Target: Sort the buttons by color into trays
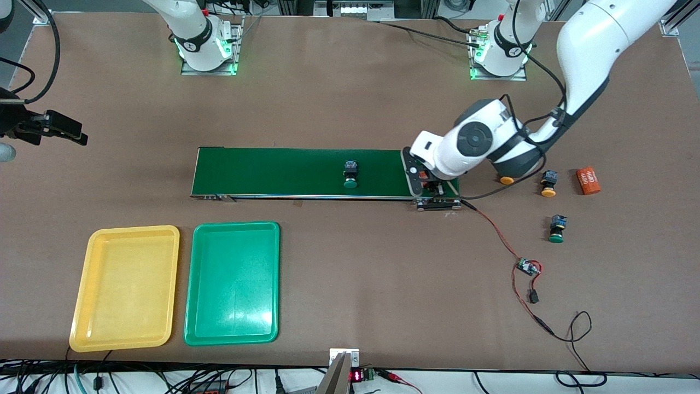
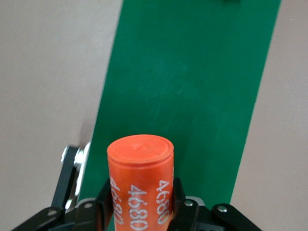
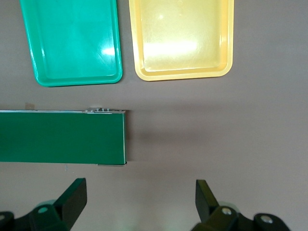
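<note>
The left gripper [image 2: 139,211] is clamped on an orange cylinder [image 2: 140,180] printed "4680", holding it over the left arm's end of the dark-green conveyor belt [image 1: 284,172]. The right gripper [image 3: 139,199] waits with its fingers [image 3: 72,199] spread wide and nothing between them, above bare table [image 1: 350,98] off the right arm's end of the belt. One green-capped button [image 1: 350,175] lies on the belt near its middle. A yellow-capped button [image 1: 549,183] lies on the table toward the left arm's end, just beside a second orange cylinder [image 1: 588,181]. Another yellow cap [image 1: 507,179] peeks out from under the left arm. A second green-capped button [image 1: 556,229] lies nearer the front camera than these. The yellow tray [image 1: 82,295] and green tray [image 1: 191,295] sit side by side, nearer the front camera than the belt, the yellow one closer to the right arm's end, neither holding anything.
</note>
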Controlling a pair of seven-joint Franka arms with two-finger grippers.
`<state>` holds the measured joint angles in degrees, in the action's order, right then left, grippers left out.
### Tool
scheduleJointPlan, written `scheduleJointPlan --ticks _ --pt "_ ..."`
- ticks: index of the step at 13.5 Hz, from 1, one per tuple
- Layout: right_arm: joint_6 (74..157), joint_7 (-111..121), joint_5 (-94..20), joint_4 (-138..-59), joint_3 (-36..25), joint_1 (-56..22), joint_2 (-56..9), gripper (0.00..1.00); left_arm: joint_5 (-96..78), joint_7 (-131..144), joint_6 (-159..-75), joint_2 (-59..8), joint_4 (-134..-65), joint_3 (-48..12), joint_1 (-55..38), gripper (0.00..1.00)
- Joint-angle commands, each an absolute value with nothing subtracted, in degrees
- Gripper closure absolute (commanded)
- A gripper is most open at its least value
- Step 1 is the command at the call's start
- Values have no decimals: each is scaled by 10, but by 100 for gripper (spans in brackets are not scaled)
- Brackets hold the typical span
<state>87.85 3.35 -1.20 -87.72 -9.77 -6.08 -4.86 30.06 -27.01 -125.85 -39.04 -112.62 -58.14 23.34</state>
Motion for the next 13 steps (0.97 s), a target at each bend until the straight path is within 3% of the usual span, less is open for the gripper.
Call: scheduleJointPlan --ticks 1,5,9,13 --pt "882 38 -10 -880 -96 -57 -47 0 335 -269 -1261 -386 -1125 -581 214 2" --pt "876 32 -12 -876 -95 -58 -46 0 336 -268 -1219 -343 -1104 -586 247 0" --pt "889 41 -13 -876 -98 -51 -58 0 332 -156 -1042 -314 -1050 -585 316 0" --pt "911 33 -13 -877 -99 -42 -76 0 332 -44 -1027 -309 -1045 -579 404 0"
